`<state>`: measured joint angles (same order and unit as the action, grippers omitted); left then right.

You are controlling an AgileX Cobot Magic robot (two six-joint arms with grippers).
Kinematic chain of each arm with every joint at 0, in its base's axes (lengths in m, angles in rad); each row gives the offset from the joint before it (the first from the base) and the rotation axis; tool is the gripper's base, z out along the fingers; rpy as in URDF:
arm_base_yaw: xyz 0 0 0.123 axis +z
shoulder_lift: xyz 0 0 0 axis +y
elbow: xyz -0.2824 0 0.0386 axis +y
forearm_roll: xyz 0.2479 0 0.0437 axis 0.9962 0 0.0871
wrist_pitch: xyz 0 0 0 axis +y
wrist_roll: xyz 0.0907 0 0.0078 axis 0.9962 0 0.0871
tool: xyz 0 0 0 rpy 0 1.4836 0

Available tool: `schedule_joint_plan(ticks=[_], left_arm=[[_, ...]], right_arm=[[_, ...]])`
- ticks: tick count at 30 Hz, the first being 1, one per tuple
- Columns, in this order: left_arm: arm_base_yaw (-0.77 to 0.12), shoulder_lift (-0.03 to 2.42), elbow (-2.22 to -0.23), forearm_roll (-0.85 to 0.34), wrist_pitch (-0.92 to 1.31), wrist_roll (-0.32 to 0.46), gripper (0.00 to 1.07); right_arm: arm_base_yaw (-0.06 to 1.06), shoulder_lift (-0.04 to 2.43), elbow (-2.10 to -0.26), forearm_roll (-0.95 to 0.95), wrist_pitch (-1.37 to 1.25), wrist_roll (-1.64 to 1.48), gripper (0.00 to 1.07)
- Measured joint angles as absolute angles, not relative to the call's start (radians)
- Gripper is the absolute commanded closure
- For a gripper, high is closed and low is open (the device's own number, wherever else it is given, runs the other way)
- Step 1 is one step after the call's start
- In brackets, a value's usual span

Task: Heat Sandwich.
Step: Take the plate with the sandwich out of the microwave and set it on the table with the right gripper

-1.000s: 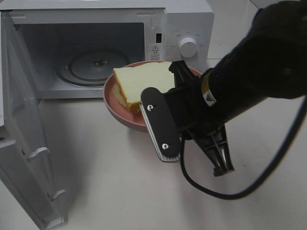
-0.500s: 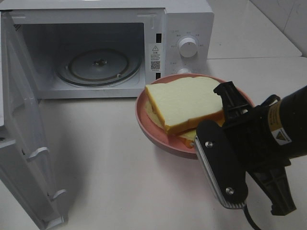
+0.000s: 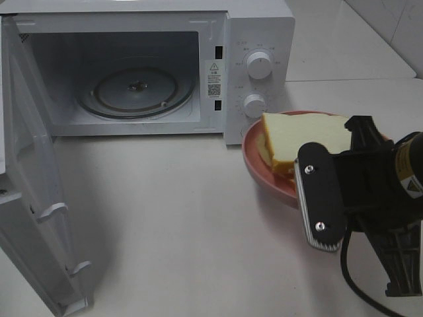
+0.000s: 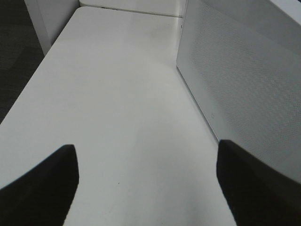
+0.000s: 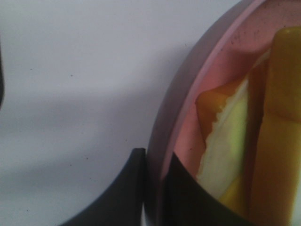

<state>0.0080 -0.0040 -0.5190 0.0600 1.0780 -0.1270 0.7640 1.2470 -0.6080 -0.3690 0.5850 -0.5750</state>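
One microwave [image 3: 152, 66] stands on the white counter [image 3: 178, 224], its door [image 3: 33, 191] swung wide to the left. Inside lies one glass turntable [image 3: 135, 89], bare. Two round knobs sit one above the other on the control panel: the upper knob [image 3: 258, 65] and the lower knob [image 3: 254, 104].

One pink plate [image 3: 264, 165] sits to the right of the microwave, in front of its control panel. On it is the sandwich [image 3: 301, 135]; the top slice shows clearly, with a lower layer of bread and yellow filling peeking out beneath. How many slices there are in all is hard to make out, since the right arm covers the near half of the plate.

The right end effector [image 5: 151, 188] is clenched on the plate's rim: in the right wrist view one dark finger [image 5: 122, 188] lies outside the rim and the other inside the plate, with the rim pinched between them. That view is close and blurred, and the sandwich is cut off at its edge.

The left end effector [image 4: 146, 188] is released, its two dark fingertips [image 4: 42, 183] well apart over bare counter beside the microwave's perforated side wall [image 4: 244, 80]. It does not appear in the high view.
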Motion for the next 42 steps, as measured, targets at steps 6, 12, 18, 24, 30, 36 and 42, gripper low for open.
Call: schedule_joint_plan(ticks=[6,12,18,24,30,36,42], left_arm=[[0.008,-0.004,-0.519,0.06,1.078,-0.127,0.3],[0.008,-0.004,-0.519,0.06,1.078,-0.127,0.3],[0.008,-0.004,-0.519,0.06,1.078,-0.127,0.3],[0.008,-0.004,-0.519,0.06,1.078,-0.127,0.3],[0.008,-0.004,-0.519,0.06,1.078,-0.127,0.3],[0.008,-0.004,-0.519,0.06,1.078,-0.127,0.3],[0.008,-0.004,-0.519,0.06,1.078,-0.127,0.3]], right_arm=[[0.631,1.247,-0.608,-0.421,0.588,-0.404,1.07],[0.532,1.247,-0.618,-0.454,0.629,-0.305,1.07],[0.383,1.247,-0.635,-0.474,0.653,-0.242,1.07],[0.251,1.248,-0.635,-0.474,0.656,-0.177,1.07],[0.175,1.293,-0.636,-0.474,0.627,-0.081,1.07],[0.132,1.363,-0.639,-0.474,0.6,-0.008,1.07],[0.111,1.474,-0.7,-0.486,0.581,0.05,1.07]])
